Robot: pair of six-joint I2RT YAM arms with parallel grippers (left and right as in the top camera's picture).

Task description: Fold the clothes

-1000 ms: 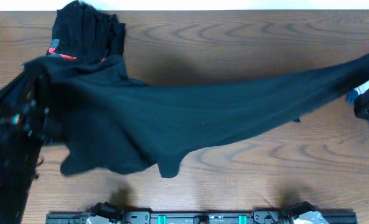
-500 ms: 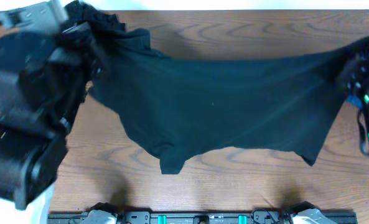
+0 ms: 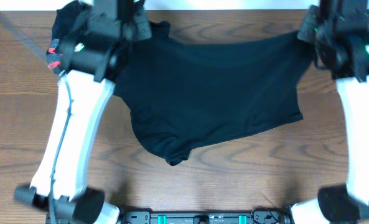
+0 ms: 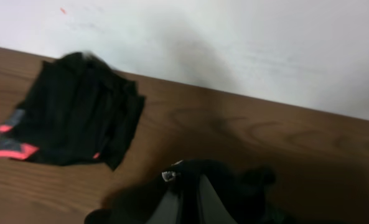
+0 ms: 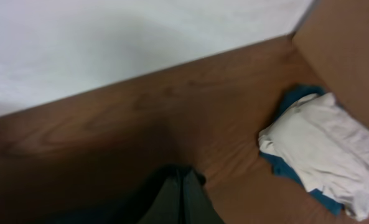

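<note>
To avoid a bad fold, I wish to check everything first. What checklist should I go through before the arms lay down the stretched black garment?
1. The left fingers shut on the black garment: ok.
2. The right fingers shut on its other end: ok.
3. Far edge stretched between both grips: ok.
4. Near edge flat: not ok, bunched at the near left.
5. Garment apart from the coral-trimmed pile: ok.
6. Logo side facing up: cannot tell.
</note>
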